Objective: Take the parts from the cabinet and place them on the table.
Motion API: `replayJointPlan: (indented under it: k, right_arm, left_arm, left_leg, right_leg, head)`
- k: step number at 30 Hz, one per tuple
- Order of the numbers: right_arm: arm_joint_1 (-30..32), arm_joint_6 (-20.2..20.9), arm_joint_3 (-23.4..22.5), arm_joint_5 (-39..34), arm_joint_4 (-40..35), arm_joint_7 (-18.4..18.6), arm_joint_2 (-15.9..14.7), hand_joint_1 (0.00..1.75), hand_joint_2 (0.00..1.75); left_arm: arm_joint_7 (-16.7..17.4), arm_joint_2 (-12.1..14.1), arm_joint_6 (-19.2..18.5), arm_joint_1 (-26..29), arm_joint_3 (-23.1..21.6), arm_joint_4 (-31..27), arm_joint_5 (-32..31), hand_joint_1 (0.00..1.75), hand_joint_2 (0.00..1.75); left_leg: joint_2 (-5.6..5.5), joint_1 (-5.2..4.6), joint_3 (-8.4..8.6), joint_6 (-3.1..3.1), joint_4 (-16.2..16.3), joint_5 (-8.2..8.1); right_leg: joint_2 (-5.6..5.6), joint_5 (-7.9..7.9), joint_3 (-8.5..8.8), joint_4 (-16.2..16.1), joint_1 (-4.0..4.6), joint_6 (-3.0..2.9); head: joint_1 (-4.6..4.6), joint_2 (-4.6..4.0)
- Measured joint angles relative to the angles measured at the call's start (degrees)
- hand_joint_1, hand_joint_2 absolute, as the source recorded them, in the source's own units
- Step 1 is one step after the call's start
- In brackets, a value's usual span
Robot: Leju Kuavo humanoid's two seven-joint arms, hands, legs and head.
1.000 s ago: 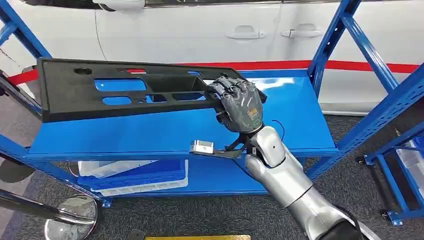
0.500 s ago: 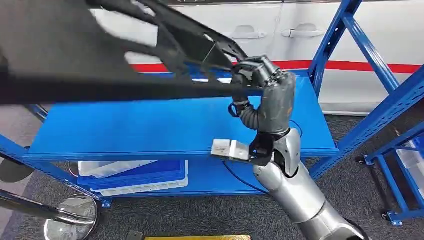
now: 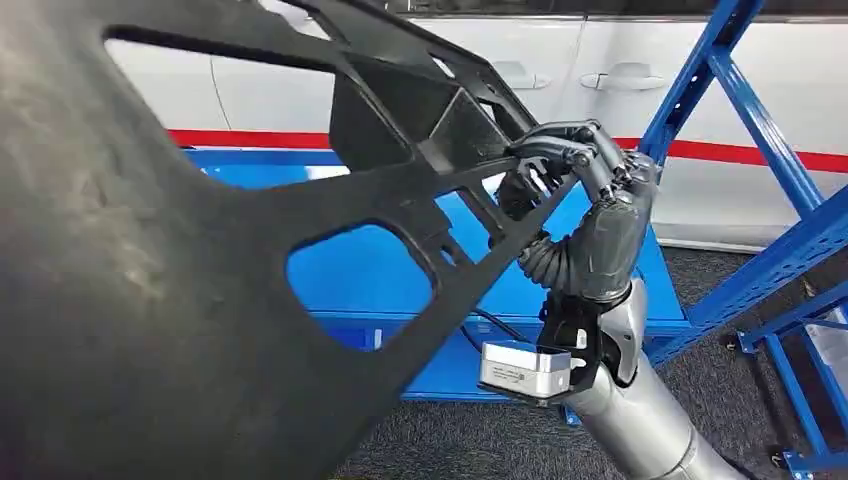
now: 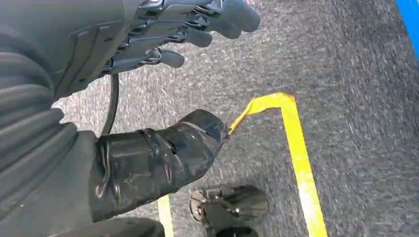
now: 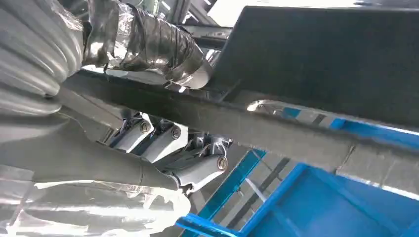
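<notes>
A large black plastic panel (image 3: 180, 300) with several cut-out openings is lifted off the blue shelf (image 3: 370, 270) and tilts close to my head camera. My right hand (image 3: 590, 215) grips the panel's right end, fingers wrapped over its edge. In the right wrist view the thumb (image 5: 148, 44) presses one side of the panel's bar (image 5: 257, 123) and the fingers (image 5: 168, 148) hold the other. My left hand (image 4: 163, 34) hangs over the grey carpet, fingers loosely apart, holding nothing.
Blue rack uprights (image 3: 740, 110) stand at the right, and a white car (image 3: 620, 70) is behind the rack. A lower blue shelf (image 3: 460, 370) lies under the top one. Yellow floor tape (image 4: 296, 148) runs across the grey carpet (image 4: 356, 74).
My right hand has lifted the panel off the shelf and swung it up toward the camera, where it now covers the left of the head view. The view has shifted slightly too.
</notes>
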Motion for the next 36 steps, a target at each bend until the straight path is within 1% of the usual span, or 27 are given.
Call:
replayJointPlan:
  k: [1, 3, 5, 6, 7, 9, 11, 12, 13, 15, 16, 17, 18, 20, 21, 22, 23, 25, 26, 27, 29, 30, 31, 32, 33, 35, 36]
  right_arm:
    - [0.0, 0.1, 0.1, -0.1, -0.3, 0.0, -0.1, 1.75, 1.75]
    - [0.5, 0.5, 0.3, -0.6, -0.9, 0.0, -0.5, 1.75, 1.75]
    - [1.1, 1.0, 0.6, -1.1, -1.1, 0.0, -0.7, 1.75, 1.75]
    - [1.2, 1.0, 0.6, -1.2, -1.4, 0.0, -0.7, 1.75, 1.75]
    - [1.2, 1.1, 0.6, -1.5, -1.6, -0.1, -0.8, 1.75, 1.75]
    - [1.5, 1.0, 0.9, -3.4, -2.1, -0.7, -0.9, 1.75, 1.75]
    - [2.4, 1.0, 1.1, -4.9, -2.1, -1.4, -0.9, 1.75, 1.75]
    - [3.0, 0.9, 1.4, -5.5, -2.1, -1.8, -0.9, 1.75, 1.75]
    - [3.2, 0.9, 1.5, -5.8, -2.1, -2.0, -0.9, 1.75, 1.75]
    - [3.2, 0.9, 1.6, -6.1, -2.2, -2.5, -0.9, 1.75, 1.75]
    - [3.3, 0.9, 1.6, -6.2, -2.3, -2.6, -0.9, 1.75, 1.75]
    - [3.5, 1.0, 1.6, -6.2, -2.4, -2.7, -1.0, 1.75, 1.75]
    - [3.5, 1.0, 1.6, -6.2, -2.4, -2.7, -1.0, 1.75, 1.75]
    - [3.5, 1.0, 1.9, -6.2, -2.5, -2.7, -1.0, 1.75, 1.75]
    - [3.6, 1.0, 2.0, -6.2, -2.5, -2.7, -1.1, 1.75, 1.75]
    - [3.8, 1.0, 2.0, -6.2, -2.5, -2.7, -1.1, 1.75, 1.75]
    - [3.8, 1.0, 2.1, -6.2, -2.5, -2.7, -1.3, 1.75, 1.75]
    - [3.9, 1.0, 2.2, -6.2, -2.6, -2.7, -1.4, 1.75, 1.75]
    - [3.9, 1.0, 2.3, -6.2, -2.6, -2.7, -1.4, 1.75, 1.75]
    - [4.0, 1.0, 2.4, -6.2, -2.6, -2.7, -1.4, 1.75, 1.75]
    - [4.0, 1.0, 2.5, -6.2, -2.6, -2.7, -1.5, 1.75, 1.75]
    - [4.0, 1.0, 2.6, -6.2, -2.6, -2.7, -1.5, 1.75, 1.75]
    - [4.0, 1.0, 2.6, -6.2, -2.6, -2.7, -1.5, 1.75, 1.75]
    - [3.8, 1.0, 2.8, -6.2, -2.6, -2.7, -1.5, 1.75, 1.75]
    - [3.9, 1.0, 2.8, -6.2, -2.8, -2.8, -1.5, 1.75, 1.75]
    - [3.8, 1.0, 2.9, -6.2, -2.8, -2.7, -1.6, 1.75, 1.75]
    - [3.9, 1.0, 3.0, -6.2, -2.8, -2.7, -1.6, 1.75, 1.75]
  left_arm:
    - [0.1, 0.1, 0.0, -0.2, 0.0, 0.1, 0.0, 0.0, 1.75]
    - [0.3, 0.0, 0.0, -0.1, 0.0, 0.1, 0.0, 0.0, 1.75]
    - [0.6, 0.0, 0.0, 0.0, 0.0, 0.1, 0.0, 0.0, 1.75]
    - [0.7, 0.0, 0.0, -0.1, 0.0, 0.1, 0.0, 0.0, 1.75]
    - [0.7, 0.0, 0.0, -0.1, 0.0, 0.1, -0.1, 0.0, 1.75]
    - [0.9, 0.0, 0.2, -0.1, 0.0, 0.1, -0.3, 0.0, 1.75]
    - [0.7, 0.0, 0.3, -0.2, 0.0, 0.1, -0.4, 0.0, 1.75]
    - [0.6, 0.0, 0.4, -0.2, 0.0, 0.1, -0.4, 0.0, 1.75]
    - [0.6, 0.0, 0.4, -0.2, 0.0, 0.1, -0.4, 0.0, 1.75]
    - [0.6, 0.0, 0.5, -0.4, 0.0, 0.1, -0.4, 0.0, 1.75]
    - [0.6, 0.3, 0.5, -0.7, 0.0, 0.1, -0.4, 0.0, 1.75]
    - [0.6, 0.2, 0.6, -0.8, 0.0, 0.1, -0.4, 0.0, 1.75]
    - [0.6, 0.2, 0.7, -0.8, 0.0, 0.1, -0.4, 0.0, 1.75]
    - [0.6, 0.2, 0.7, -0.8, 0.0, 0.1, -0.4, 0.0, 1.75]
    - [0.6, -0.2, 0.7, -0.6, 0.0, 0.1, -0.4, 0.0, 1.75]
    - [0.6, -0.3, 0.7, -0.7, 0.0, 0.1, -0.4, 0.0, 1.75]
    - [0.6, -0.2, 0.7, -0.7, 0.0, 0.1, -0.4, 0.0, 1.75]
    - [0.6, -0.2, 0.8, -0.7, 0.0, 0.1, -0.3, 0.0, 1.75]
    - [0.6, -0.3, 0.8, -0.7, 0.0, 0.1, -0.4, 0.0, 1.75]
    - [0.6, -0.3, 0.8, -0.6, 0.0, 0.1, -0.4, 0.0, 1.75]
    - [0.6, -0.4, 0.8, -0.7, 0.0, 0.1, -0.4, 0.0, 1.75]
    - [0.6, -0.4, 0.8, -0.7, 0.0, 0.1, -0.4, 0.0, 1.75]
    - [0.6, -0.4, 0.8, -0.7, 0.0, 0.1, -0.4, 0.0, 1.75]
    - [0.6, -0.4, 0.8, -0.7, 0.0, 0.1, -0.4, 0.0, 1.75]
    - [0.6, -0.4, 0.8, -0.7, 0.0, 0.1, -0.4, 0.0, 1.75]
    - [0.6, -0.4, 0.8, -0.6, 0.0, 0.1, -0.4, 0.0, 1.75]
    - [0.6, -0.4, 0.8, -0.7, 0.0, 0.1, -0.4, 0.0, 1.75]
  left_leg:
    - [-0.12, -0.41, -0.58, -0.63, 0.7, -0.36]
    - [-0.27, -0.53, -0.88, -1.23, 1.3, -0.28]
    - [-0.21, -0.28, -1.32, -1.73, 1.2, -0.3]
    - [-0.07, -0.19, -1.51, -1.86, 2.0, -1.25]
    - [0.1, -0.22, -2.33, -1.81, 4.1, -3.14]
    - [0.1, -0.48, -5.57, -1.78, 12.6, -8.06]
    - [0.09, -0.79, -7.68, -1.3, 18.5, -10.34]
    - [0.09, -1.17, -7.3, -0.68, 18.6, -9.77]
    - [0.07, -1.71, -5.78, 0.12, 16.3, -8.29]
    - [0.0, -2.95, -0.09, 2.54, 6.8, -4.58]
    - [0.16, -3.85, 2.59, 4.15, 1.9, -5.05]
    - [0.91, -3.93, 3.11, 3.64, 1.5, -4.19]
    - [0.72, -4.3, 2.94, 3.47, 1.2, -3.33]
    - [0.59, -4.6, 2.42, 3.68, 0.3, -2.49]
    - [0.83, -3.75, 2.55, 3.57, -1.8, -0.97]
    - [1.06, -3.59, 2.62, 3.4, -2.2, -0.03]
    - [1.03, -3.45, 2.03, 3.74, -2.7, 0.82]
    - [1.07, -3.36, 0.6, 3.61, -2.7, 1.85]
    - [1.08, -3.24, -0.23, 3.53, -2.5, 2.4]
    - [1.1, -3.06, -1.12, 3.3, -2.2, 2.89]
    - [1.13, -2.52, -2.92, 2.71, -1.4, 3.53]
    - [1.12, -2.2, -3.91, 2.36, -0.6, 3.75]
    - [1.1, -2.11, -4.63, 2.08, 0.3, 3.83]
    - [0.95, -2.26, -5.6, 1.5, 1.1, 3.54]
    - [0.93, -2.32, -5.67, 1.04, 1.6, 4.04]
    - [0.85, -2.35, -5.74, 0.41, 1.5, 4.73]
    - [0.84, -2.21, -5.93, 0.13, 1.4, 4.87]
  right_leg:
    - [0.35, 0.06, 0.21, 0.4, 0.77, -0.79]
    - [0.45, -0.43, -0.65, 0.9, 0.41, -2.28]
    - [0.57, -0.19, -1.15, 1.3, 0.42, -3.03]
    - [0.52, -0.07, -1.33, 1.2, 0.44, -3.74]
    - [0.48, 0.08, -1.5, 1.2, 0.54, -4.05]
    - [0.31, 0.45, -1.84, 1.1, 1.03, -4.62]
    - [0.23, 0.82, -2.29, 1.1, 1.74, -5.18]
    - [0.24, 1.1, -2.64, 1.1, 2.23, -5.58]
    - [0.27, 1.36, -2.98, 1.1, 2.64, -5.91]
    - [0.47, 2.05, -3.55, 1.0, 3.36, -6.24]
    - [0.4, 2.37, -3.59, 1.0, 3.26, -6.2]
    - [0.31, 2.78, -3.5, 0.6, 3.28, -5.96]
    - [0.04, 3.17, -3.45, 0.4, 2.9, -5.61]
    - [-0.11, 4.33, -3.51, -0.3, 2.57, -5.07]
    - [0.1, 4.51, -3.7, -0.4, 3.31, -4.81]
    - [0.25, 2.9, -4.21, -0.1, 3.28, -4.39]
    - [0.29, -0.5, -4.71, 2.1, 2.98, -3.96]
    - [0.2, -6.5, -6.13, 9.4, 2.38, -3.44]
    - [0.19, -7.89, -6.66, 13.3, 2.1, -3.13]
    - [0.18, -7.17, -6.44, 15.1, 1.89, -2.82]
    - [0.14, -3.19, -2.97, 12.2, 1.4, -2.07]
    - [0.09, -1.62, 0.55, 7.6, 1.04, -1.61]
    - [0.06, -2.17, 3.84, 3.0, 0.67, -1.26]
    - [0.16, -4.4, 6.09, -0.6, 1.14, -1.15]
    - [0.28, -4.65, 5.74, -0.5, 1.39, -2.63]
    - [0.36, -4.43, 5.38, -0.4, 1.42, -3.22]
    - [0.35, -4.09, 5.0, -0.7, 1.37, -3.96]
  head:
    - [0.81, 0.0]
    - [0.5, 0.02]
    - [0.52, 0.0]
    - [0.44, 0.0]
    - [0.41, 0.0]
    - [0.33, 0.02]
    - [0.31, 0.02]
    - [0.33, 0.0]
    - [0.31, 0.02]
    - [0.33, 0.0]
    - [0.52, 0.02]
    - [0.57, 0.0]
    - [0.52, 0.0]
    - [0.48, 0.0]
    - [0.68, 0.0]
    - [0.79, 0.0]
    - [1.2, 0.0]
    - [1.31, 0.02]
    - [1.27, 0.0]
    - [1.31, 0.0]
    - [1.31, 0.02]
    - [1.31, 0.0]
    - [1.38, 0.0]
    - [1.57, 0.0]
    - [1.46, 0.0]
    - [1.75, 0.0]
    - [1.83, 0.0]
